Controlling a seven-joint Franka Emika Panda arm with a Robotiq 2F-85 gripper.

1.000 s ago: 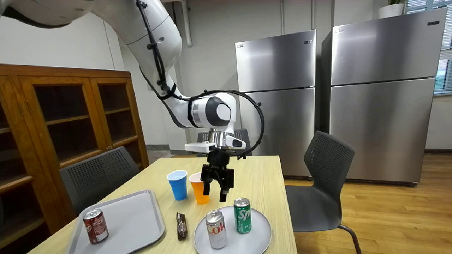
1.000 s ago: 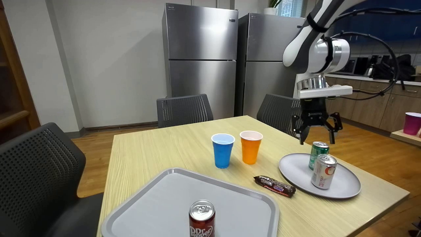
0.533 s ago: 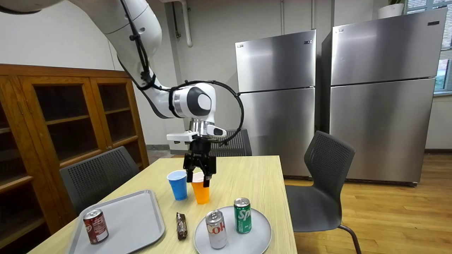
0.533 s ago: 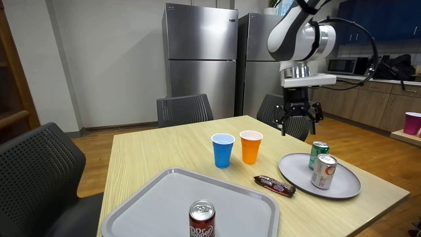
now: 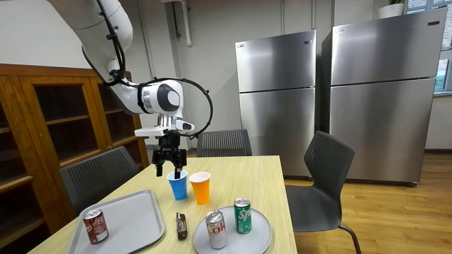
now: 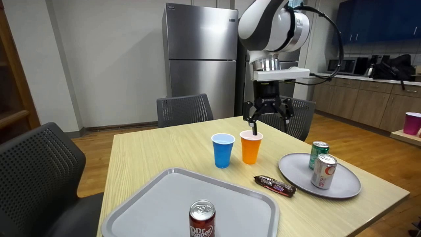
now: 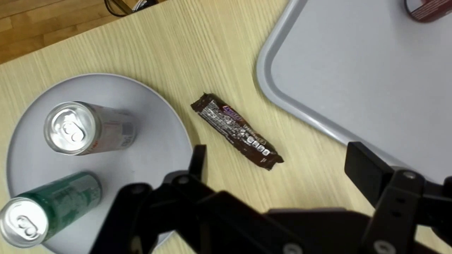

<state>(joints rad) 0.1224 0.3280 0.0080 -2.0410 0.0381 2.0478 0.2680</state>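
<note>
Wrist view looks down on one brown candy bar, lying on the desk between one tray and one plate. In both exterior views the tray is near left, bearing one dark red can; the plate is near right, bearing one silver can and one green can, both upright. Farther back stand one blue cup and, just right of it, one orange cup. Above the desk near both cups hangs the tool, its two fingers spread wide; it touches neither cup. A second earlier it hung farther right, toward the plate; the cups, cans and candy bar have stayed put. Around the desk are three dark chairs and, farthest off, two steel refrigerators.
</note>
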